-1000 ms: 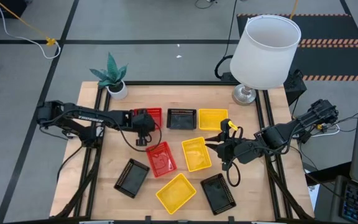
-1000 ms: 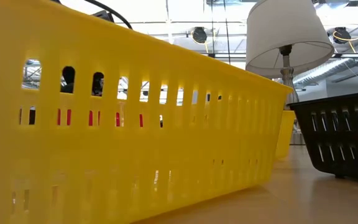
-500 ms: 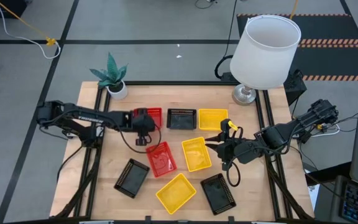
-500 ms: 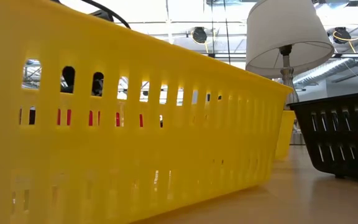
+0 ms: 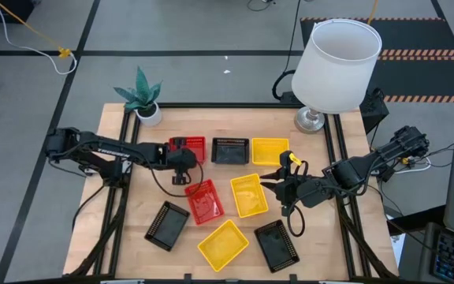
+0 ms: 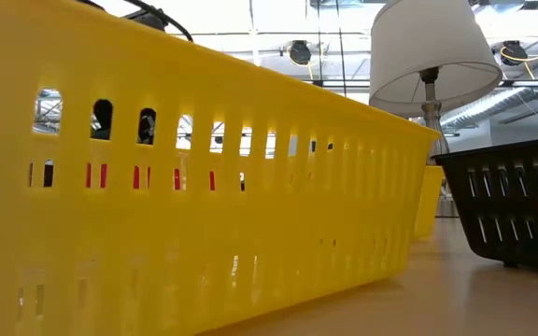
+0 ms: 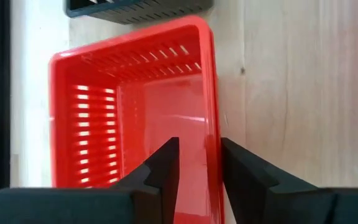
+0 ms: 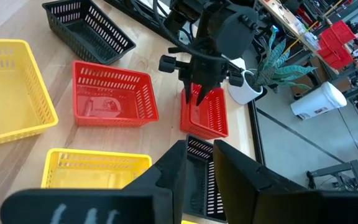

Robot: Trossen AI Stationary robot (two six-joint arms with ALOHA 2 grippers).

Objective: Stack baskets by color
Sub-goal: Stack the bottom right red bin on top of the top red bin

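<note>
The left gripper (image 7: 197,163) was seen straddling a red basket's (image 7: 135,106) wall, jaws slightly parted; the right gripper's (image 8: 196,163) grip could not be told.

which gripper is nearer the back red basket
Left. The left gripper straddles the back red basket's wall; the right gripper hangs beside the middle yellow basket.

High view overhead; low view table-level, against yellow basket (image 6: 204,187); 2 wrist views share red basket (image 7: 135,106).
</note>
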